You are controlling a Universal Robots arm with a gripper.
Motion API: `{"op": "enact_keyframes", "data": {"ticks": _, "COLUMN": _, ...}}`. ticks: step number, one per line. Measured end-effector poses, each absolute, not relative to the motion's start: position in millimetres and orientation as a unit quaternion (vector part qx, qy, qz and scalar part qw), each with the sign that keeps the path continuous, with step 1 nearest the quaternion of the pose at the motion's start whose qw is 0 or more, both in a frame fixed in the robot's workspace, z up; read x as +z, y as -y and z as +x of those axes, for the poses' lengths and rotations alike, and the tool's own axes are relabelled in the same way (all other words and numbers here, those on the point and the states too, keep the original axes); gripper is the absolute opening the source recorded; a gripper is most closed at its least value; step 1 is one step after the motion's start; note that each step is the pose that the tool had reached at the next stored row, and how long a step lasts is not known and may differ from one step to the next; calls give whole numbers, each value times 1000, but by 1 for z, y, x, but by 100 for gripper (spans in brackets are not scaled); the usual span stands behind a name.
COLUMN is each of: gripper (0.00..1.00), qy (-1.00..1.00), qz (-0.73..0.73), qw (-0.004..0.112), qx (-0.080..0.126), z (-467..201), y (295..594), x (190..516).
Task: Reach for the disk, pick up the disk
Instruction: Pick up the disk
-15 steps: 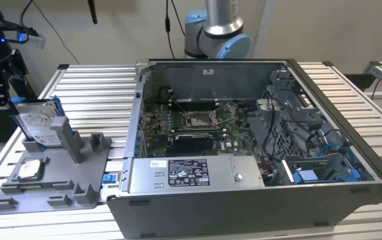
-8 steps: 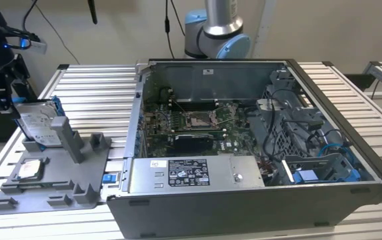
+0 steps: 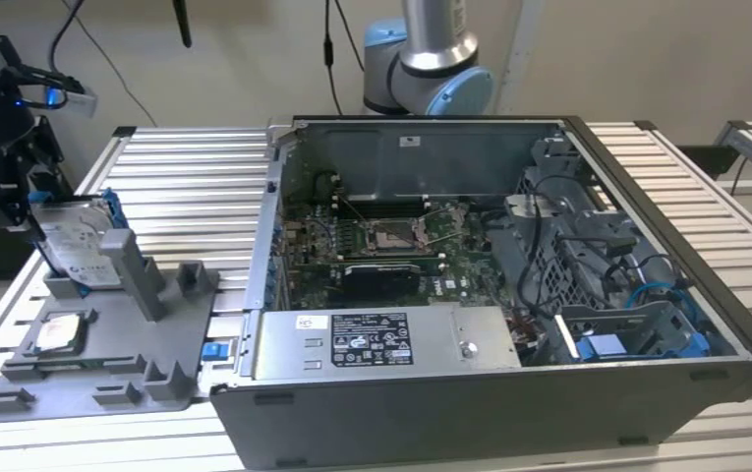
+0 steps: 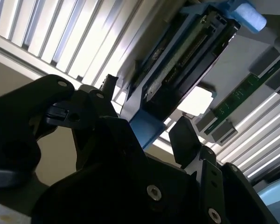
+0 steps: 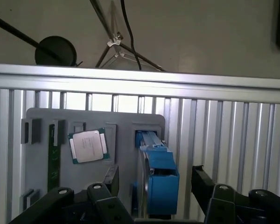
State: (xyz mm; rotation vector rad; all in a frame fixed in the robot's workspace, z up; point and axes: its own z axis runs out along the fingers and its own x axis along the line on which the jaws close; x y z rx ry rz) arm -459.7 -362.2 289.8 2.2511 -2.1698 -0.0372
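Observation:
The disk (image 3: 81,246) is a silver-grey hard drive with a white label and blue rails. It stands upright on edge in a slot of the grey holder (image 3: 100,364) at the exterior view's left. My black gripper (image 3: 34,211) is at the disk's upper outer end. In the first wrist view the disk (image 5: 154,154) runs away from the gripper (image 5: 156,179), whose fingers (image 5: 111,177) are spread to either side of its blue end with gaps showing. In the second wrist view the gripper (image 4: 146,107) stands open around the end of the disk (image 4: 186,51).
The holder also carries a square processor chip (image 3: 61,332) and a green memory stick (image 5: 52,154). An open computer case (image 3: 481,275) stands at the exterior view's right of the holder on the slatted metal table (image 3: 192,167). The arm's base (image 3: 429,69) rises behind the case.

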Motion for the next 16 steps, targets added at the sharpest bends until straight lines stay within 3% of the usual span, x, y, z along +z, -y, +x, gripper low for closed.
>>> {"op": "enact_keyframes", "data": {"ticks": 16, "gripper": 100, "qy": 694, "qz": 720, "qw": 7, "qx": -12, "z": -460, "y": 362, "x": 271}}
